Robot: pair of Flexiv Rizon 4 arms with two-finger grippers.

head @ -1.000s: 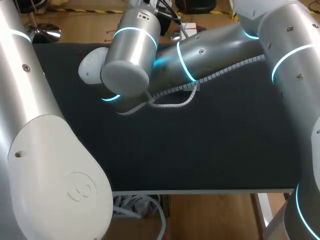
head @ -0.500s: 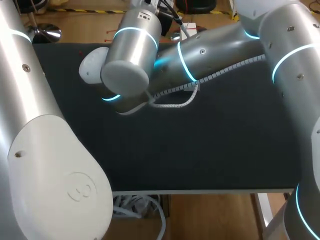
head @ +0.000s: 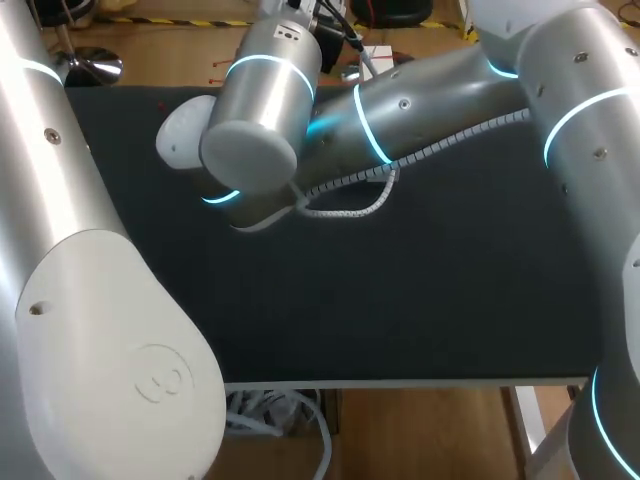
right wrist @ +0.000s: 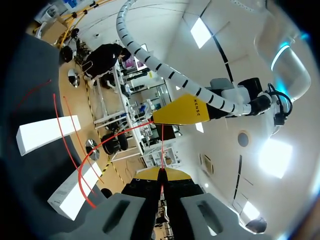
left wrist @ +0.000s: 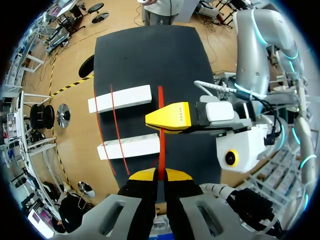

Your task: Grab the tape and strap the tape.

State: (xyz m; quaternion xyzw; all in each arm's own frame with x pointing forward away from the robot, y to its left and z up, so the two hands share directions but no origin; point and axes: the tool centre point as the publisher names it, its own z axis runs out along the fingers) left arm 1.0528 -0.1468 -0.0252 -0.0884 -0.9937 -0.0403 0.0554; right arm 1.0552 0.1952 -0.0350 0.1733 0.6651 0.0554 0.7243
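while pinched by left claw [left wrist: 159, 173] and right claw [right wrist: 161, 172], red tape [left wrist: 161, 137] straight between

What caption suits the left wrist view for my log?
Left gripper shut on red tape that runs to the right gripper, above two white blocks on the black table.

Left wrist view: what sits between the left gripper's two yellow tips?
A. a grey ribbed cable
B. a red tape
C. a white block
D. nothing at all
B: the red tape runs straight in between the yellow tips of the left gripper, which close on it from both sides.
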